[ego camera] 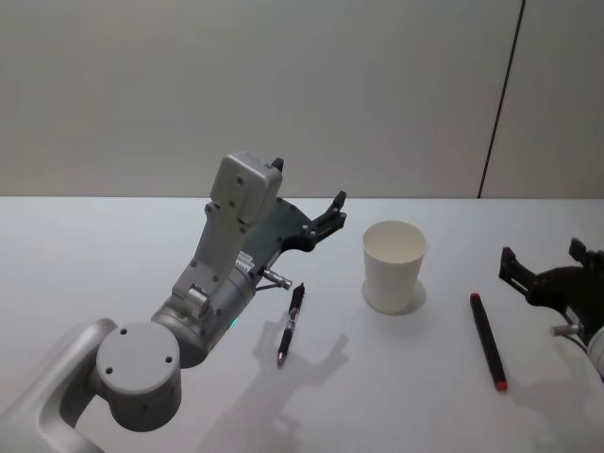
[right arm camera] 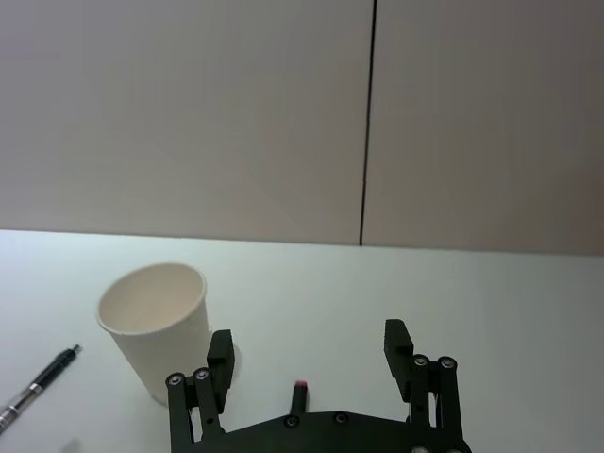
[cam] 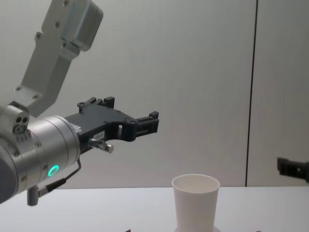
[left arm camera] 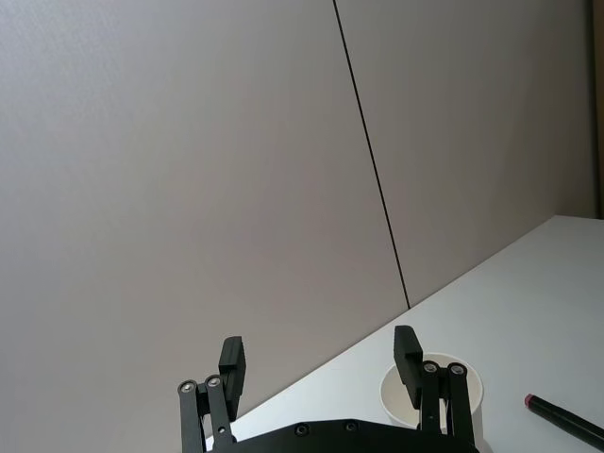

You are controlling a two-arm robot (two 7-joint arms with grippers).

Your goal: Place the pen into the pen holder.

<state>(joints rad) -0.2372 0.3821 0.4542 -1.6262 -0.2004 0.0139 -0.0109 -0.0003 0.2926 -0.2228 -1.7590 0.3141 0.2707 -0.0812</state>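
Note:
The pen holder, a white paper cup, stands upright and empty on the white table. A black pen lies flat to its left. A black pen with a red tip lies flat to its right. My left gripper is open and raised above the table, left of the cup and over the black pen, holding nothing. My right gripper is open at the right edge, just right of the red-tipped pen. The left wrist view shows the left gripper and the cup beyond it. The right wrist view shows the right gripper, the cup and the red tip.
The table is bare white apart from the cup and pens. A plain wall with a dark vertical seam stands behind it. In the chest view the left gripper hangs well above the cup.

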